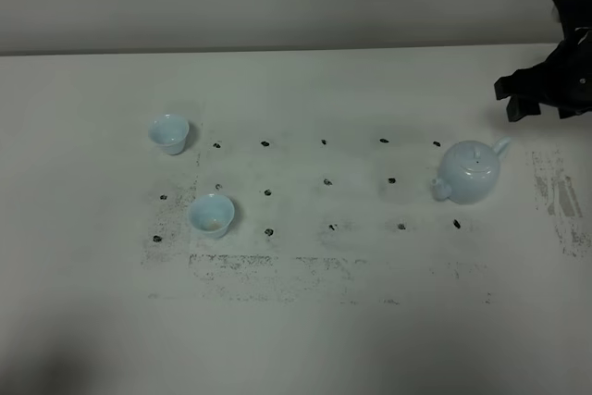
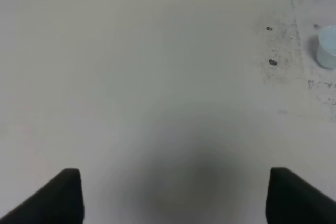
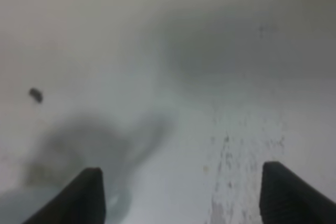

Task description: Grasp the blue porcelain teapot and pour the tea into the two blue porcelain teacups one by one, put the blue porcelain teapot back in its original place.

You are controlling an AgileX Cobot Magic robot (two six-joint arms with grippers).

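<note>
White table (image 1: 296,339) with black dot marks; teapot, two cups, both grippers spread wide, holding nothing.
Right gripper (image 1: 511,99) hangs above the table. Teapot (image 1: 469,173) stands upright near it, not touching, handle toward it. Far cup (image 1: 169,132) and near cup (image 1: 212,214) sit well apart from it, across the dots. Left gripper (image 2: 176,198) is over bare table, cups ahead.

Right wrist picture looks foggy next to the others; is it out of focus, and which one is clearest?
Right wrist view: yes, soft all over, smeared shadows on the table; exterior high view: clearest, the blue porcelain teapot crisp under even light; left wrist view: fairly sharp, a dim shadow by the left gripper.
</note>
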